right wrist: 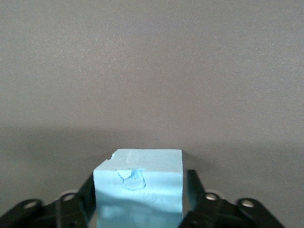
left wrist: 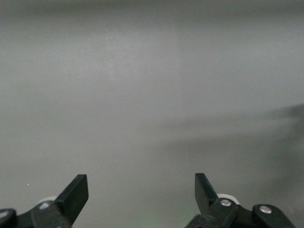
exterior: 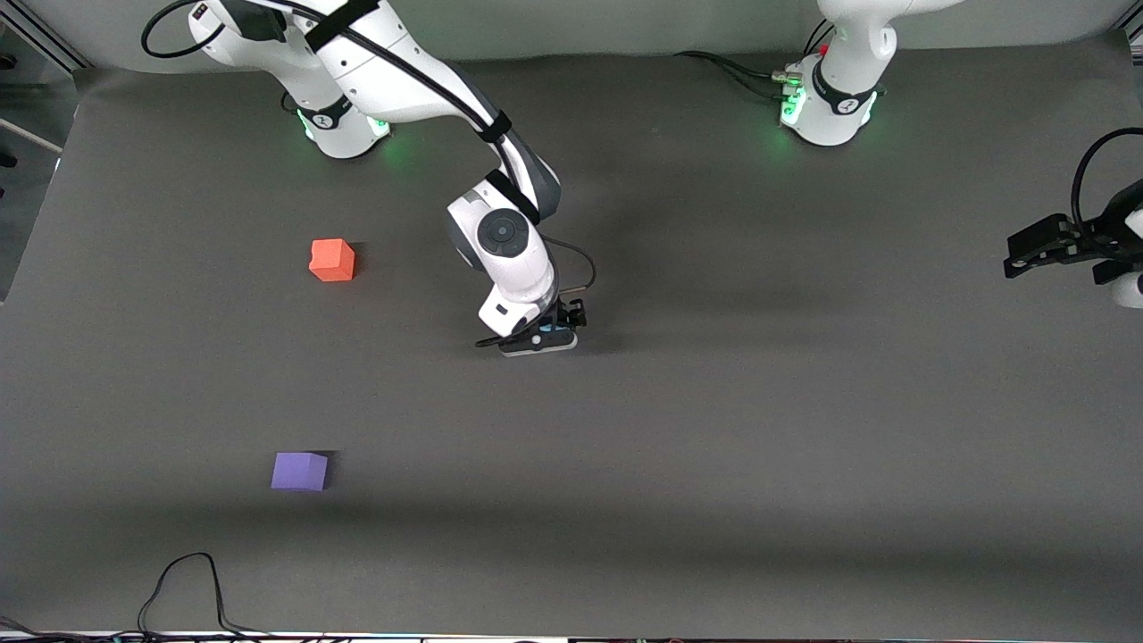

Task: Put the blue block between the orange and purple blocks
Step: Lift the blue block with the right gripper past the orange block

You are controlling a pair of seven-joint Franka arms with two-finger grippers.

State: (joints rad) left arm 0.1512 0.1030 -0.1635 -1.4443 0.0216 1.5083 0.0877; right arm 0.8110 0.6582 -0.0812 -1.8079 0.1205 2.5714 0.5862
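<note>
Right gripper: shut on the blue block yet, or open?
Not shut yet, still closing. In the right wrist view the right gripper's fingers are on both sides of the blue block.

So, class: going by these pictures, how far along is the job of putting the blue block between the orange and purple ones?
Done: the right gripper has reached the blue block at mid-table. In hand: its fingers are closing around the block's sides, not yet gripping it. Left: lifting it and setting it in the bare gap between the orange block and the purple block, which lies nearer the front camera. The left gripper waits open.
</note>
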